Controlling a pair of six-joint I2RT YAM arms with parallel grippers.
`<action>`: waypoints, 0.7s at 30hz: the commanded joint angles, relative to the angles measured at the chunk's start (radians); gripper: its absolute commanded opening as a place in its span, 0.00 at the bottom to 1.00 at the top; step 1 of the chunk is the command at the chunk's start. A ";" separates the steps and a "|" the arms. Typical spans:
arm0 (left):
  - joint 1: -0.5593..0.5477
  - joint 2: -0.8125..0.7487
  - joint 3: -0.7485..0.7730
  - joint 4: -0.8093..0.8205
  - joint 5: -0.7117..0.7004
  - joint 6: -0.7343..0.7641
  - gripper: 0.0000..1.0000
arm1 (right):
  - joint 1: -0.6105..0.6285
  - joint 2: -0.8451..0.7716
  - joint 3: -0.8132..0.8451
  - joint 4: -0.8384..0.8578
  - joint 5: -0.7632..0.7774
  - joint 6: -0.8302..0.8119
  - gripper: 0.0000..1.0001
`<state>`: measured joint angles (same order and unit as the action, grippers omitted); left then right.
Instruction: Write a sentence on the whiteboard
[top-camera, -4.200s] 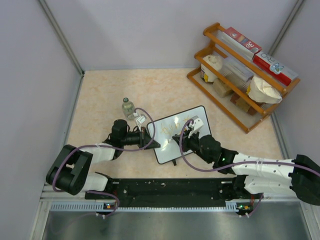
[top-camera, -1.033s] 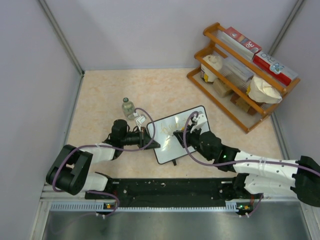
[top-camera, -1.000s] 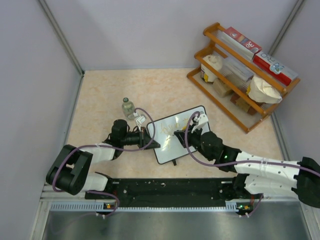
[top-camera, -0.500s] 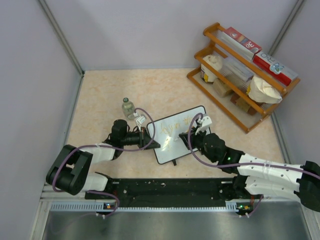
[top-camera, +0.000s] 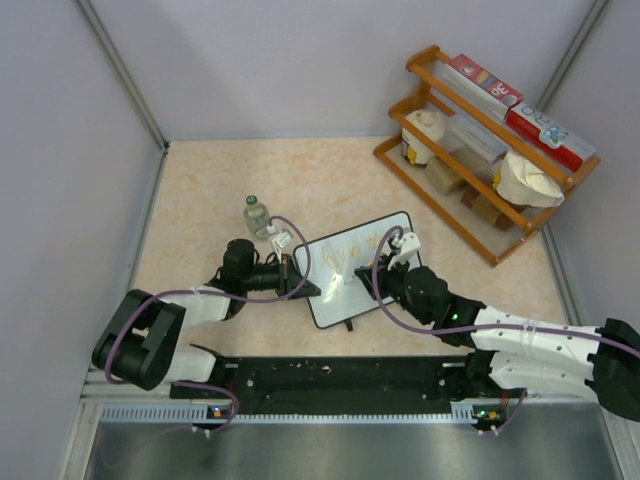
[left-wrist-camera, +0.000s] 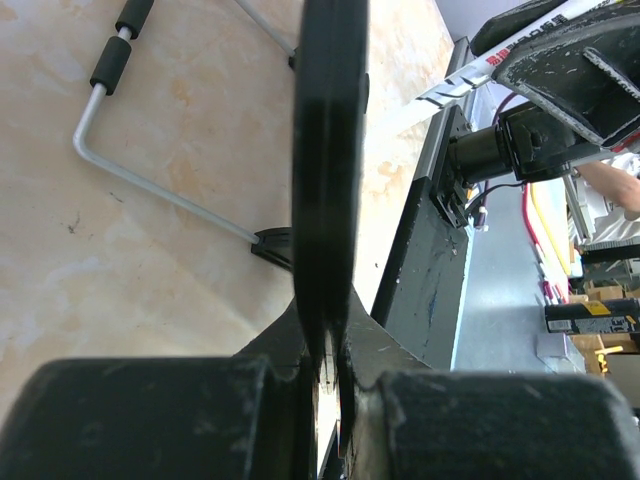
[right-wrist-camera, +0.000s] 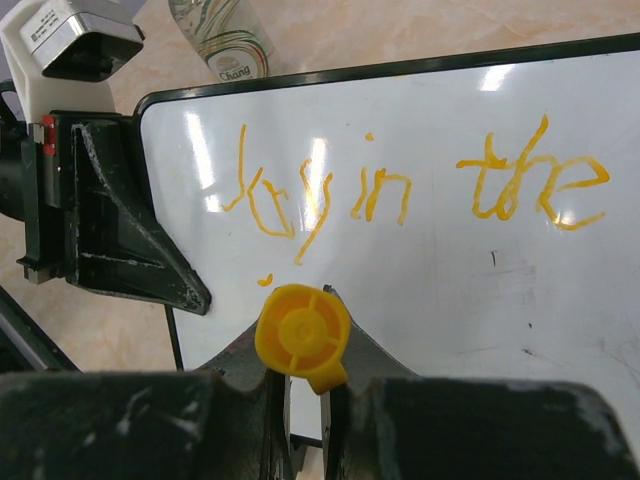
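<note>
Right wrist: orange sentence across the whiteboard

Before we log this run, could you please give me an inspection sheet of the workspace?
Surface: beige marbled table.
Job's things: whiteboard on a wire stand; sentence in orange, roughly "Joy in the", a dot below.
Clutter: small bottle beside the board; wooden rack of packages, far right.
Grippers: left gripper shut on the whiteboard's edge; right gripper shut on a yellow marker.
Cables: purple cables loop along both arms.
Surroundings: plain grey walls.
</note>
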<state>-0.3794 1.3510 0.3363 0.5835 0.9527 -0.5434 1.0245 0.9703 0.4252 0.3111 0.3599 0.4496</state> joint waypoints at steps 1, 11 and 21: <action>-0.007 0.011 -0.013 -0.028 0.015 0.031 0.00 | -0.010 0.031 0.027 0.060 -0.007 0.003 0.00; -0.007 0.011 -0.013 -0.028 0.014 0.031 0.00 | -0.010 0.039 0.023 0.028 -0.030 0.009 0.00; -0.007 0.011 -0.013 -0.030 0.015 0.031 0.00 | -0.010 0.028 -0.011 -0.015 -0.055 0.027 0.00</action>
<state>-0.3790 1.3510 0.3363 0.5827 0.9524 -0.5434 1.0245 1.0035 0.4259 0.3317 0.3115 0.4728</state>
